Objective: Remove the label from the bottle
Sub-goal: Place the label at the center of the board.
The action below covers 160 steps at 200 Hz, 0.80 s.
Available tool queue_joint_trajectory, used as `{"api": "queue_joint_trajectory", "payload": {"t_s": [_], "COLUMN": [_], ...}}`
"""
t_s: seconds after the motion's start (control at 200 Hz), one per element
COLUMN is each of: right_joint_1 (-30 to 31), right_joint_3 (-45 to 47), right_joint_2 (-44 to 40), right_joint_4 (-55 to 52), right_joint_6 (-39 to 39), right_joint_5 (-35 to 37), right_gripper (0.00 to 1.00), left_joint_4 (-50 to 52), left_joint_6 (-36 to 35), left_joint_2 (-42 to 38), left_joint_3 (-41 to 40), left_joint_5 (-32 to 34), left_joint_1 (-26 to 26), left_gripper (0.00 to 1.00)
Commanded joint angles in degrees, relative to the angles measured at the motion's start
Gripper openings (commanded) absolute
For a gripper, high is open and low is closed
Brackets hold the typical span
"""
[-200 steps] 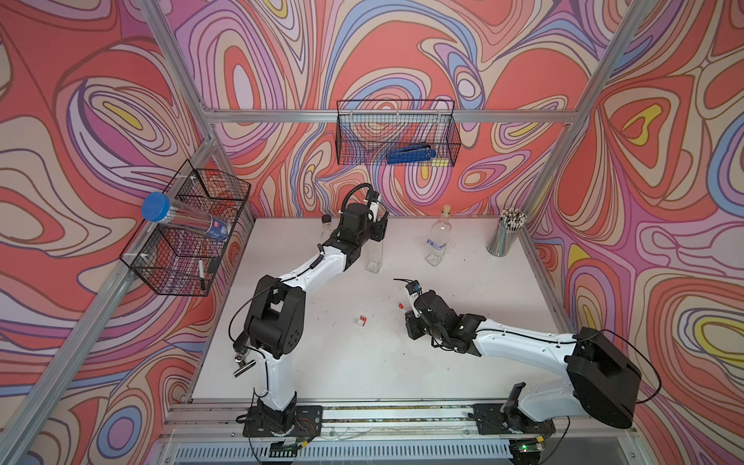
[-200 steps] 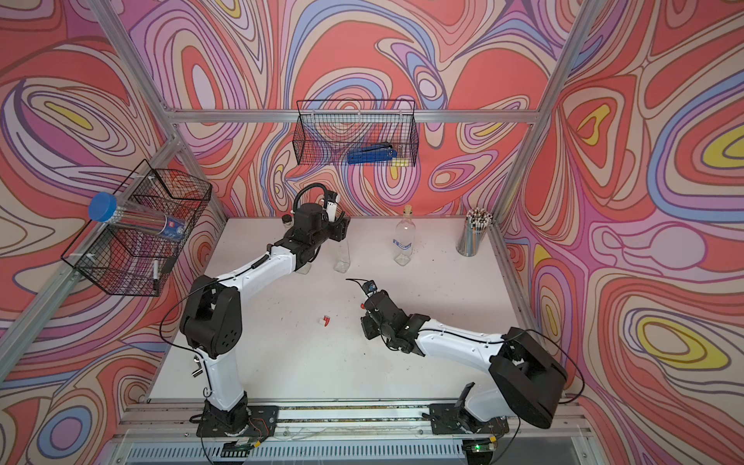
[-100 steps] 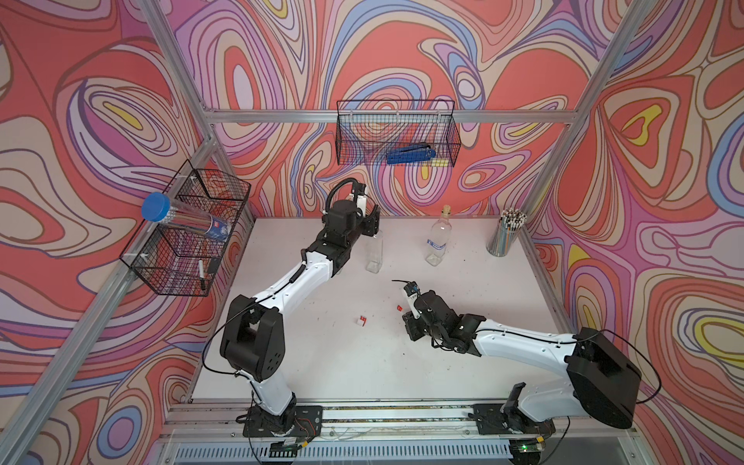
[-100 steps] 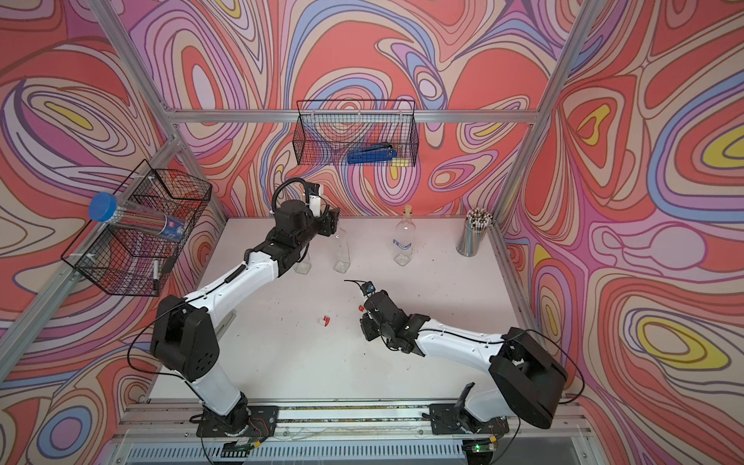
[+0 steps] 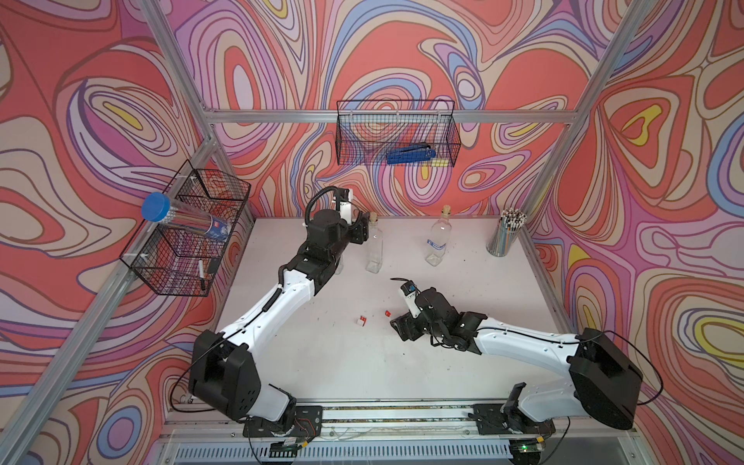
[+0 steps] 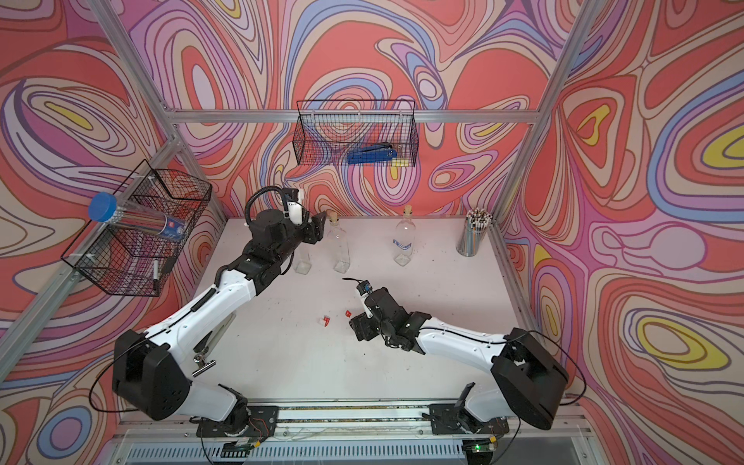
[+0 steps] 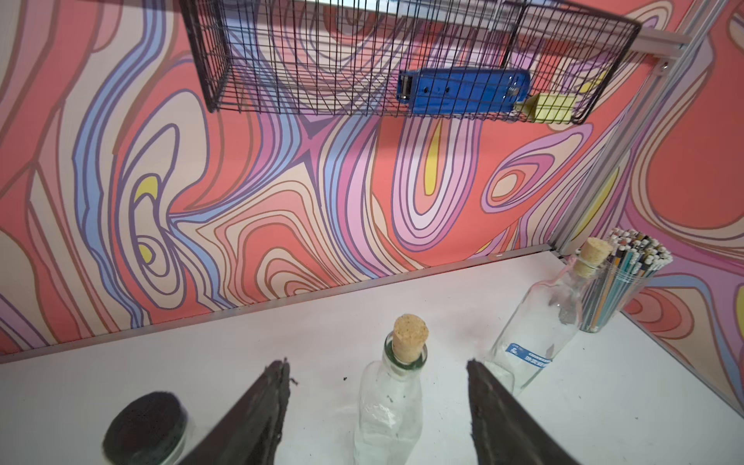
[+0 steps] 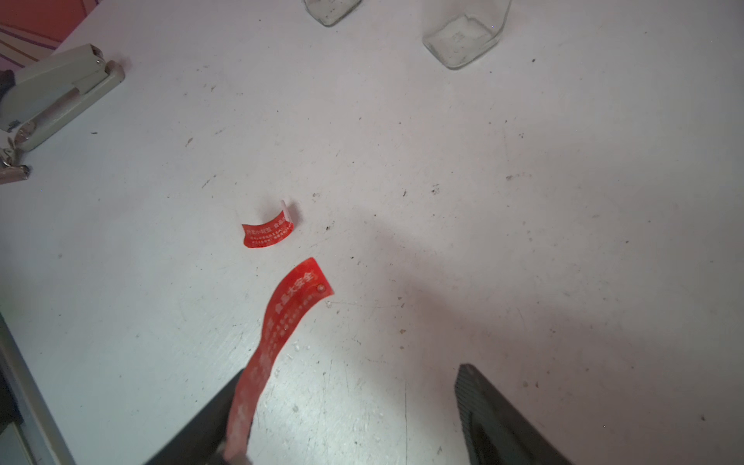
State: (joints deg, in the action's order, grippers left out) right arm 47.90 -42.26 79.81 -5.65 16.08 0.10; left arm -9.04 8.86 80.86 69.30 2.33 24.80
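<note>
A clear corked bottle (image 5: 373, 249) (image 7: 392, 402) stands at the back of the table with no label on it. My left gripper (image 7: 376, 374) (image 5: 362, 229) is open, its jaws back from the bottle's neck and clear of the glass. My right gripper (image 8: 350, 406) (image 5: 402, 326) is open low over the table's middle. A red label strip (image 8: 282, 322) clings to one finger and curls out over the table. A second, smaller red label piece (image 8: 267, 231) (image 5: 361, 320) lies loose on the table just beyond it.
Another corked bottle with a blue label (image 5: 439, 241) (image 7: 535, 342) stands to the right, with a pencil cup (image 5: 505, 233) past it. A black-lidded jar (image 7: 145, 426) sits left of the left gripper. A stapler (image 8: 60, 92) and a binder clip (image 6: 203, 368) lie near the left arm. Wire baskets (image 5: 396, 137) hang on the walls.
The right gripper has gone from shut to wide open, and the red strip stays stuck to one finger. The left arm has swung left and its jaws have widened slightly.
</note>
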Motion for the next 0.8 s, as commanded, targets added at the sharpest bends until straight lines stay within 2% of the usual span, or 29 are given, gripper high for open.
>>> {"api": "queue_joint_trajectory", "payload": {"t_s": [0.0, 0.145, 0.305, 0.476, 0.611, 0.796], "right_joint_1": [-1.34, -2.72, -4.32, -5.69, -5.81, -5.82], "right_joint_3": [-0.80, -1.63, -2.73, -2.57, -2.73, -3.34], "right_joint_2": [-1.30, -0.68, -0.19, -0.06, 0.56, 1.38], "right_joint_4": [1.02, 1.40, 1.80, 4.13, 5.24, 6.00], "right_joint_6": [0.78, 2.08, 3.82, 6.75, 8.24, 9.39], "right_joint_5": [-4.97, -9.21, -14.26, -17.94, -18.98, -20.17], "right_gripper": [0.92, 0.98, 0.98, 0.98, 0.98, 0.98], "left_joint_4": [2.43, 5.20, 5.71, 3.68, -0.01, -5.90], "left_joint_6": [3.74, 7.12, 10.40, 14.35, 18.75, 22.29], "left_joint_2": [-4.61, -10.32, -16.56, -22.18, -23.84, -22.75], "left_joint_3": [-3.35, -9.01, -17.70, -27.36, -34.09, -39.14], "left_joint_5": [-2.43, -6.18, -10.41, -11.75, -13.12, -13.20], "left_joint_1": [-0.12, -0.04, 0.83, 3.72, 5.63, 8.92], "left_gripper": [0.71, 0.71, 0.70, 0.70, 0.70, 0.70]}}
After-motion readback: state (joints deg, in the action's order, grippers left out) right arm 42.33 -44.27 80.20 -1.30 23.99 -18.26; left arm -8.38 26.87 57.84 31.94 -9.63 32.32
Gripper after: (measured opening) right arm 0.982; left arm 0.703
